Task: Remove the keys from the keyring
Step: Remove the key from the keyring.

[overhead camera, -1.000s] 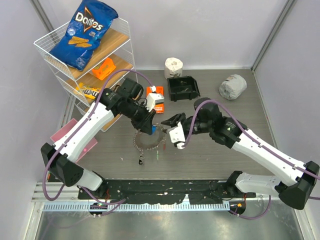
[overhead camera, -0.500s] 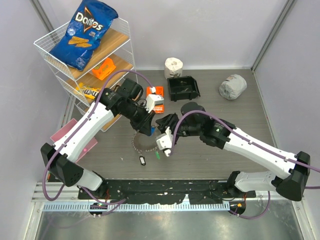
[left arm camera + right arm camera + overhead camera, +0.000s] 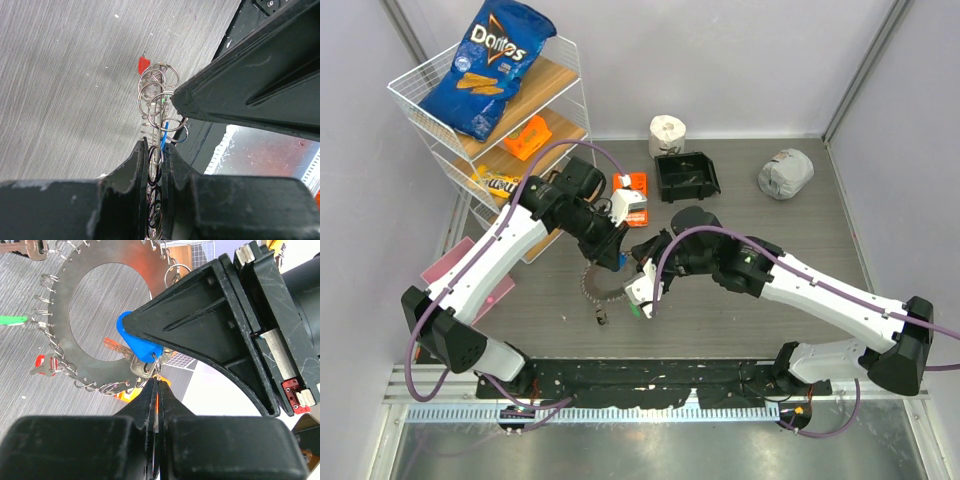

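Half the keyring (image 3: 60, 320) seems hidden behind left gripper (image 3: 611, 264).

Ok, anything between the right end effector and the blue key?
Nothing visible. The right end effector is closed at the small ring under the blue key; the left end effector, clamping the keyring, sits close alongside.
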You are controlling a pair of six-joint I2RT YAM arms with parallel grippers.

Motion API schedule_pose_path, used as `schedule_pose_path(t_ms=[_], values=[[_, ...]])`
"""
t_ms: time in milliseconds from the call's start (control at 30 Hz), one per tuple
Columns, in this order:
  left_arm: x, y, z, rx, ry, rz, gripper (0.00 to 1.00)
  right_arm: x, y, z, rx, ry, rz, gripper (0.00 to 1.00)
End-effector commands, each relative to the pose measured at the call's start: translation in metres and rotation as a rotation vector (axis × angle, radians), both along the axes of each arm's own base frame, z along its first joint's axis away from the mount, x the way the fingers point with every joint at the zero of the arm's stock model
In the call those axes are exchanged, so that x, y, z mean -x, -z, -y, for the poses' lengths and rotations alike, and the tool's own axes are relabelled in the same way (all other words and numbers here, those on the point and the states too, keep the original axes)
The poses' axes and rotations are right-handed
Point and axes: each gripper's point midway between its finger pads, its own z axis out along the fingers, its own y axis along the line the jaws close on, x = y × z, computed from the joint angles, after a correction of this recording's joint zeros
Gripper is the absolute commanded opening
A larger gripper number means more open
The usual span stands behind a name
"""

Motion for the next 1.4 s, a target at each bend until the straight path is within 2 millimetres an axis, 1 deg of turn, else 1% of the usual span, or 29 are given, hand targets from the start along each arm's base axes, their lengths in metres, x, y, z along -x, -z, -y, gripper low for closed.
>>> schedule_pose_path(t_ms=[0,33,200,233,300,400,500,633,700,733,767,800,833,1033,1067,1100,1133,1267,1300,1333,1367], values=[[0.0,-0.021,0.0,0.042,0.018,0.064,0.0,0.0,-0.019,-0.001,-0.021,-0.006,0.047,0.05],[0.0,-0.022,0.0,0.042,0.02,0.066,0.0,0.001,-0.018,-0.001,-0.018,-0.009,0.05,0.05],[0.001,-0.023,-0.002,0.039,0.018,0.069,0.0,-0.001,-0.016,-0.001,-0.011,0.005,0.054,0.15],[0.001,-0.023,-0.001,0.041,0.019,0.07,0.0,-0.001,-0.017,-0.002,-0.01,0.004,0.055,0.22],[0.001,-0.023,-0.002,0.042,0.018,0.073,0.0,-0.002,-0.016,-0.004,-0.01,0.006,0.06,0.27],[0.002,-0.023,-0.001,0.044,0.023,0.074,0.0,-0.003,-0.017,-0.008,-0.013,0.004,0.064,0.27],[0.003,-0.024,0.0,0.053,0.032,0.067,0.0,-0.003,-0.016,-0.01,-0.002,-0.001,0.06,0.25],[0.003,-0.025,0.0,0.057,0.037,0.071,0.0,-0.004,-0.014,-0.012,0.008,-0.002,0.056,0.25],[0.003,-0.024,0.0,0.055,0.036,0.071,0.0,-0.003,-0.014,-0.013,0.009,-0.005,0.055,0.19],[0.003,-0.023,0.0,0.053,0.039,0.073,0.0,-0.002,-0.015,-0.013,0.009,-0.008,0.054,0.14],[0.003,-0.023,-0.001,0.05,0.037,0.075,0.0,-0.001,-0.016,-0.012,0.008,-0.009,0.053,0.11],[0.003,-0.023,-0.001,0.049,0.04,0.077,0.0,-0.001,-0.015,-0.012,0.009,-0.009,0.051,0.06],[0.003,-0.022,-0.001,0.047,0.042,0.076,0.0,0.0,-0.016,-0.011,0.008,-0.011,0.055,0.05],[0.005,-0.023,0.0,0.064,0.077,0.087,0.0,0.007,-0.016,-0.003,0.015,-0.022,0.046,0.05],[0.006,-0.023,0.001,0.071,0.087,0.088,0.0,0.01,-0.021,-0.002,0.0,-0.027,0.047,0.05],[0.009,-0.026,0.001,0.089,0.106,0.096,0.0,0.013,-0.02,-0.001,-0.003,-0.038,0.041,0.05],[0.011,-0.028,0.004,0.109,0.128,0.101,0.0,0.016,-0.025,0.002,-0.018,-0.039,0.041,0.05],[0.023,-0.04,0.01,0.201,0.222,0.125,0.0,0.028,-0.03,0.009,-0.035,-0.063,0.018,0.05],[0.027,-0.042,0.013,0.226,0.255,0.123,0.0,0.033,-0.029,0.011,-0.039,-0.076,0.004,0.05],[0.031,-0.045,0.014,0.247,0.279,0.123,0.0,0.038,-0.035,0.014,-0.059,-0.082,-0.001,0.05],[0.036,-0.048,0.015,0.27,0.307,0.123,0.0,0.044,-0.035,0.014,-0.07,-0.104,-0.015,0.05]])
